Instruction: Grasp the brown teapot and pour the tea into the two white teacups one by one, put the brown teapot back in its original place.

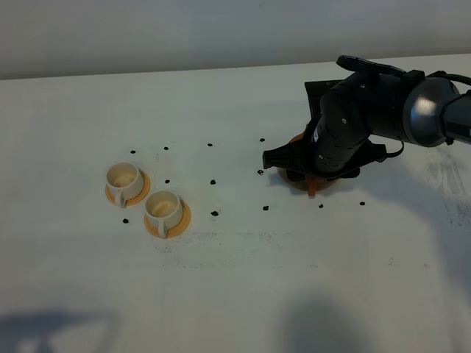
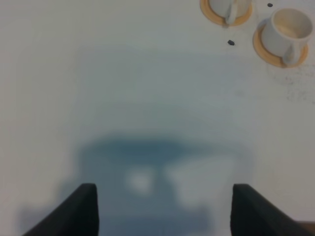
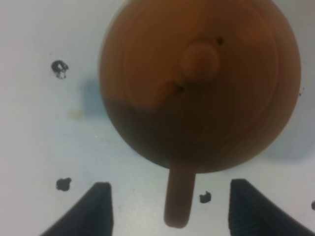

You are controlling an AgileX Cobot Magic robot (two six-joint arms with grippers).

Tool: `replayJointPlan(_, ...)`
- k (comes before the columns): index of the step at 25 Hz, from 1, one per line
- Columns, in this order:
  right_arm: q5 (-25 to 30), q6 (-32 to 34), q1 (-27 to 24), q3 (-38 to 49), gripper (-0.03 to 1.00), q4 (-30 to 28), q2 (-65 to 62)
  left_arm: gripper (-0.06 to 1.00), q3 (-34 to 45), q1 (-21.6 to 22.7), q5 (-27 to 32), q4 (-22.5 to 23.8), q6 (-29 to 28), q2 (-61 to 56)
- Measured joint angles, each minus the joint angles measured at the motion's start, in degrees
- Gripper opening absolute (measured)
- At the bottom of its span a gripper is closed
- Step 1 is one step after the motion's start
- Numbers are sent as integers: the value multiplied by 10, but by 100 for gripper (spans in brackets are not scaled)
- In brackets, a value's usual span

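The brown teapot (image 3: 199,83) stands upright on the white table, lid on, with its straight handle (image 3: 179,196) pointing out. In the high view the right arm covers most of the teapot (image 1: 303,180). My right gripper (image 3: 172,211) is open above it, with one finger on each side of the handle and touching nothing; it also shows in the high view (image 1: 315,175). The two white teacups (image 1: 123,179) (image 1: 163,208) stand on orange saucers at the left. My left gripper (image 2: 165,211) is open and empty over bare table, with the cups (image 2: 288,29) far ahead of it. The cream coaster is hidden.
Several small black marks (image 1: 214,213) dot the white table (image 1: 243,279) between the cups and the teapot. The table's far edge meets a grey wall (image 1: 184,37). The left arm is out of the high view.
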Motion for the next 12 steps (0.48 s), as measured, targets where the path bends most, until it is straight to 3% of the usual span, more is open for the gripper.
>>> replayJointPlan(8,0,0,0,0,52,0,8,57,0,0,0,0,0,0)
replayJointPlan(12,-6,-3,0,0,47,-2,8,57,0,0,0,0,0,0)
